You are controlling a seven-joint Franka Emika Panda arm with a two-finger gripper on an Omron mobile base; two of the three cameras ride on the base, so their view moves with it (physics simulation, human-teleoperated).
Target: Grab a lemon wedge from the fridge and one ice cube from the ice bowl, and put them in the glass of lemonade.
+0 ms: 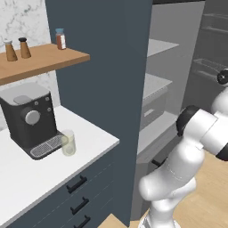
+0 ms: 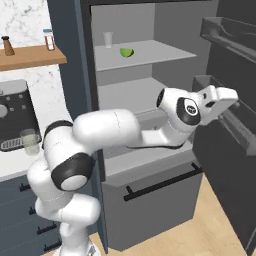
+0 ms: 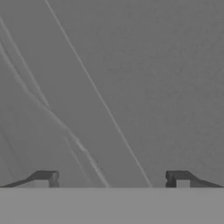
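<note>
Showing no readable writing or labels anywhere. End effector (image 3: 111,179) spread wide, empty, touching nothing, facing a plain grey fridge surface. On the bench (image 1: 95,138), glass of lemonade (image 1: 68,142) just beside the coffee machine (image 1: 31,116). Farther in, lemon wedge (image 2: 126,52) on the upper shelf of the open fridge (image 2: 150,52).

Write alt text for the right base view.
A white robot arm reaches into the open grey fridge, its claw at middle-shelf height near the open door. A lemon wedge and a clear glass sit on the top shelf; a glass of lemonade stands on the counter by a coffee machine.
</note>
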